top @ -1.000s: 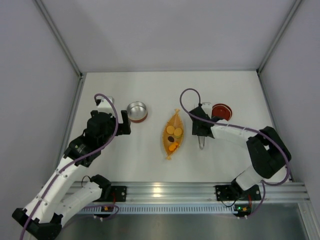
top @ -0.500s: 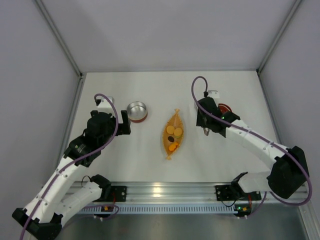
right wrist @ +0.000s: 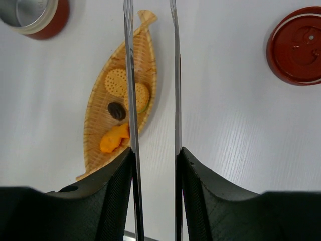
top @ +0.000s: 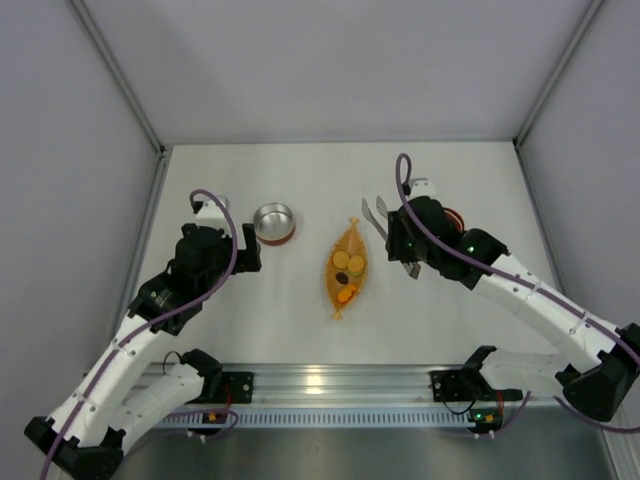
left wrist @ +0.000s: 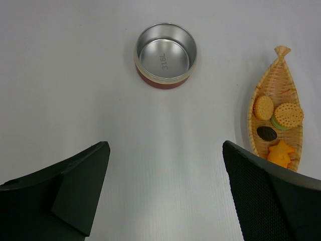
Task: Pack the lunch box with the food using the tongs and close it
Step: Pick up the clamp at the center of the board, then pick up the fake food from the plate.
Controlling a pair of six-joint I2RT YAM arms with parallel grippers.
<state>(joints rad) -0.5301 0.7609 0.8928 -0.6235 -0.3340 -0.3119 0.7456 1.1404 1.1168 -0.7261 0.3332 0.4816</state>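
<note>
My right hand (right wrist: 154, 153) pinches the tongs (right wrist: 129, 100), one finger pressed on the outside of each arm. The tongs are two slim, shiny silver strips running nearly parallel, straight ahead from between my fingers, with the gap between them open. The left strip crosses over the orange woven tray (right wrist: 95, 125), which lies ahead and to the left of this hand. The tray holds the food (right wrist: 116, 80): two pale round biscuits, a dark brown oval and an orange piece. The round red lid (right wrist: 300, 45) lies ahead to the right, well apart. My left hand (left wrist: 165, 148) is spread wide and holds nothing. Straight ahead of it stands the lunch box (left wrist: 165, 55), silver inside with a red wall.
</note>
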